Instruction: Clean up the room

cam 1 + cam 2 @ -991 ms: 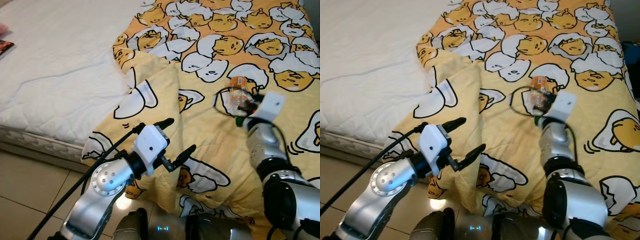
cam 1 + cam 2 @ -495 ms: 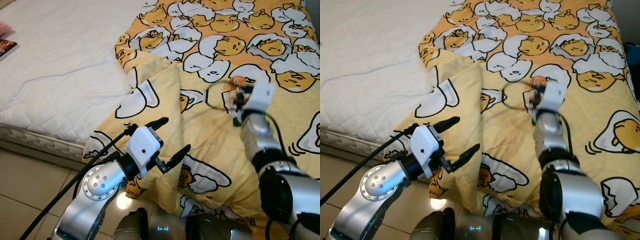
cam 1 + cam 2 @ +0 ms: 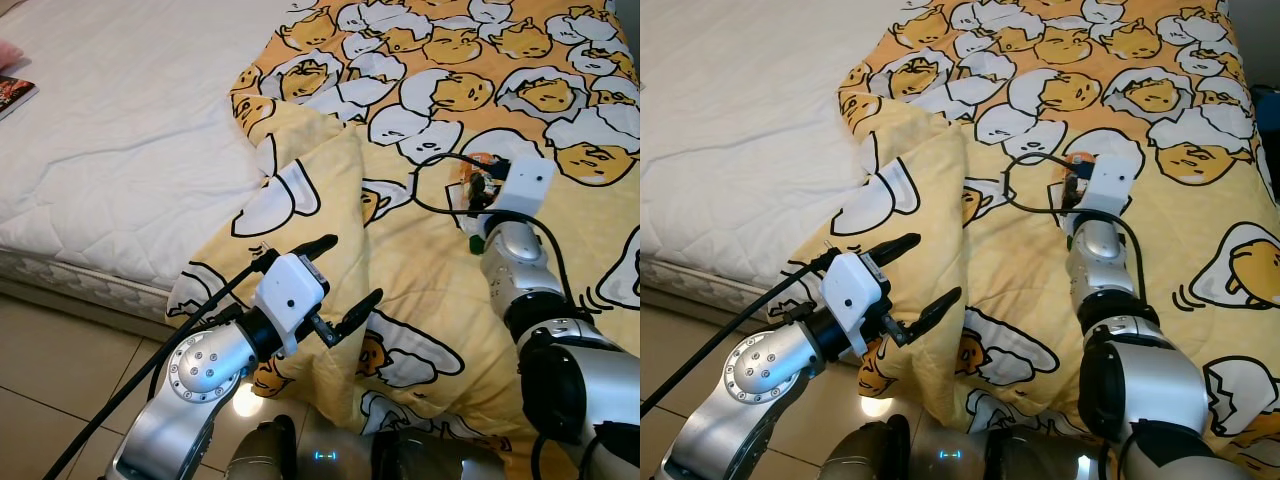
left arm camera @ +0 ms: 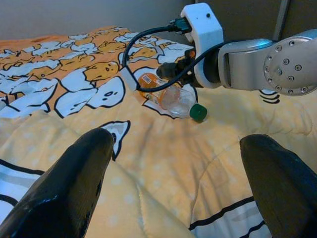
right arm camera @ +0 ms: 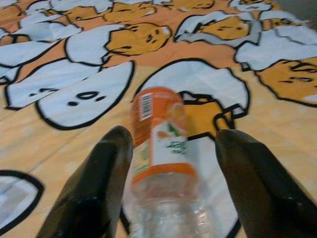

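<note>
A clear plastic bottle (image 5: pixel 161 148) with an orange label and a green cap (image 4: pixel 199 112) lies on its side on the yellow egg-print blanket (image 3: pixel 420 290). My right gripper (image 5: pixel 172 134) is open, one black finger on each side of the bottle's labelled end; the fingers (image 5: pixel 106 168) stand close to it without clamping. In the eye views the right gripper (image 3: pixel 480 188) reaches out over the bottle (image 3: pixel 472 178) in the middle of the bed. My left gripper (image 3: pixel 352 268) hangs open over the bunched blanket fold near the bed's front edge, holding nothing.
The bare white mattress (image 3: pixel 120 130) takes up the left, with a small book (image 3: pixel 10 92) at its far left edge. A black cable (image 3: pixel 430 185) loops from the right wrist over the blanket. Tiled floor (image 3: pixel 50 380) lies below the bed's edge.
My right gripper has pushed forward, bringing its fingers on both sides of the bottle. The left arm has hardly moved. The view has shifted slightly.
</note>
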Available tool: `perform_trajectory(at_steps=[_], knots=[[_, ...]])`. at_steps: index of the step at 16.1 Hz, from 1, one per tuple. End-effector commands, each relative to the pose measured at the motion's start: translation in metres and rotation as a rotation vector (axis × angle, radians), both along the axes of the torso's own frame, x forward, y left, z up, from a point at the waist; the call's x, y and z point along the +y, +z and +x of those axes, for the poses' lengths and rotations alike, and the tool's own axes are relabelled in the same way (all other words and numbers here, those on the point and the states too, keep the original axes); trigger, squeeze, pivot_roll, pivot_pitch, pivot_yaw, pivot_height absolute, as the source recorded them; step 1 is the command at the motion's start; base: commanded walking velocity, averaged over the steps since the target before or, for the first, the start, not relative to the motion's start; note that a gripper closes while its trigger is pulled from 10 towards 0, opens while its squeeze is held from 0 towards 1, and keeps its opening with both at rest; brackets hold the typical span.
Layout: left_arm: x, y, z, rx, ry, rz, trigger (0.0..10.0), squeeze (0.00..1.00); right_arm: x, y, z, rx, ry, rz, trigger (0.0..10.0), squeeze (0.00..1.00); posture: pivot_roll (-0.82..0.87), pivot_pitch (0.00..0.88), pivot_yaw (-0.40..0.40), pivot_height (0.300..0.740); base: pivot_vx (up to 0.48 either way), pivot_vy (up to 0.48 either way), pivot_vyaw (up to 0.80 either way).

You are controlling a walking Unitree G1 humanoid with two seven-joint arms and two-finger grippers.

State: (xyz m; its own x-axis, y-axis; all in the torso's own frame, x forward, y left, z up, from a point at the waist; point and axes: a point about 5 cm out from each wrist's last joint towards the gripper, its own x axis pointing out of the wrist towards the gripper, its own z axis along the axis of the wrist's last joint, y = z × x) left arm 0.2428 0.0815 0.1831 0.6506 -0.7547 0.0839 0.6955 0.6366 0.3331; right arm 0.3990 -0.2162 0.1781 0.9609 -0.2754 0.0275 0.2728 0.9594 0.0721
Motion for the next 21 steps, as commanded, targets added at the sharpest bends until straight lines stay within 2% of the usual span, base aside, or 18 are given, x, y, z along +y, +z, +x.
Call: perform_trajectory(at_steps=[1, 2, 4, 8, 10, 11, 14, 19, 20, 21], knots=[[-0.001, -0.004, -0.003, 0.006, -0.002, 0.007, 10.0, 0.00, -0.003, 0.005, 0.001, -0.011, -0.018, -0.002, 10.0, 1.00, 0.37, 0.237, 0.000, 0.740, 0.000, 0.000, 0.00], [-0.002, -0.004, -0.003, 0.005, -0.005, 0.010, 10.0, 0.00, -0.003, 0.004, 0.001, -0.003, -0.017, 0.008, 10.0, 1.00, 0.37, 0.240, 0.000, 0.740, 0.000, 0.000, 0.00], [-0.005, -0.004, -0.007, -0.001, -0.022, 0.022, 10.0, 0.00, -0.006, -0.006, 0.000, 0.055, -0.028, 0.118, 10.0, 1.00, 0.38, 0.253, 0.000, 0.740, 0.000, 0.000, 0.00], [-0.005, -0.005, -0.009, 0.003, -0.021, 0.022, 10.0, 0.00, -0.006, -0.003, 0.001, 0.060, -0.041, 0.136, 10.0, 1.00, 0.39, 0.264, 0.001, 0.740, 0.000, 0.000, 0.00], [-0.005, -0.004, -0.009, 0.003, -0.016, 0.024, 10.0, 0.00, -0.004, -0.008, 0.001, 0.097, -0.026, 0.168, 10.0, 1.00, 0.39, 0.275, -0.002, 0.740, 0.000, 0.000, 0.00], [-0.005, -0.004, -0.010, 0.003, -0.014, 0.023, 10.0, 0.00, -0.002, -0.013, 0.001, 0.132, -0.014, 0.186, 10.0, 0.00, 0.39, 0.277, -0.002, 0.740, 0.000, 0.000, 0.00], [-0.005, -0.005, -0.011, 0.003, -0.012, 0.027, 10.0, 0.00, 0.002, -0.018, 0.000, 0.165, -0.003, 0.180, 10.0, 0.00, 0.40, 0.284, -0.006, 0.740, 0.000, 0.000, 0.00], [-0.006, -0.006, -0.013, 0.009, -0.005, 0.027, 10.0, 0.00, 0.012, -0.040, -0.005, 0.263, 0.019, 0.271, 10.0, 0.00, 0.40, 0.299, -0.014, 0.740, 0.000, 0.000, 0.00], [-0.007, -0.006, -0.013, 0.009, -0.002, 0.026, 10.0, 0.00, 0.022, -0.050, -0.007, 0.323, 0.064, 0.259, 10.0, 0.00, 0.40, 0.303, -0.015, 0.740, 0.000, 0.000, 0.00], [-0.007, -0.007, -0.012, 0.009, 0.004, 0.026, 10.0, 0.00, 0.028, -0.052, -0.007, 0.337, 0.083, 0.257, 10.0, 0.00, 0.41, 0.300, -0.019, 0.740, 0.000, 0.000, 0.00]])
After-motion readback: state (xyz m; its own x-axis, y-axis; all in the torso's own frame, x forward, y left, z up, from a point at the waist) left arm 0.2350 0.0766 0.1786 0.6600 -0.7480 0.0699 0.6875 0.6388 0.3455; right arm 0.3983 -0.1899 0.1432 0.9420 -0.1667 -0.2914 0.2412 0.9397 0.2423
